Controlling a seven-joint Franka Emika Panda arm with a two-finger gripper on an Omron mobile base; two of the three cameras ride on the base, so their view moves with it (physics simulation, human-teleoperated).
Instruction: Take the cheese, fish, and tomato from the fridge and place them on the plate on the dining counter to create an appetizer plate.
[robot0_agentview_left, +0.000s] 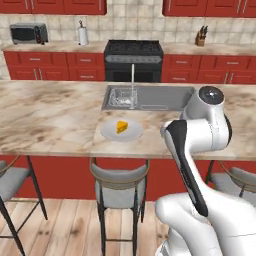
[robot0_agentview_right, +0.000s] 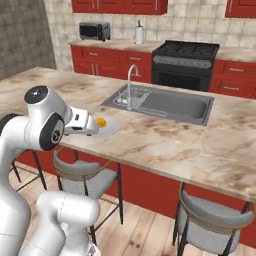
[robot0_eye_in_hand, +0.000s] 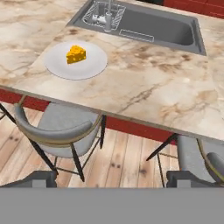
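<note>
On the dining surface (robot0_agentview_left: 55, 117), cheese delivered, hand empty.
The cheese (robot0_eye_in_hand: 76, 54) sat on the plate (robot0_eye_in_hand: 89, 69) near the front edge, just this side of the sink (robot0_eye_in_hand: 166, 30); the hand (robot0_eye_in_hand: 109, 181) hung back over the stools (robot0_eye_in_hand: 59, 131), fingers spread wide, holding nothing. Fish and tomato likely remained to fetch: turning cleanly toward the fridge, clear of the stools, would serve best.

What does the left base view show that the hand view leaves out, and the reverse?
Left base alone: the back wall with the black stove, microwave, knife block and red cabinets. Hand view alone: the open gripper, its finger tips over the wooden floor. Both: the cheese lying on the plate, the dining counter, the sink and grey stools.
</note>
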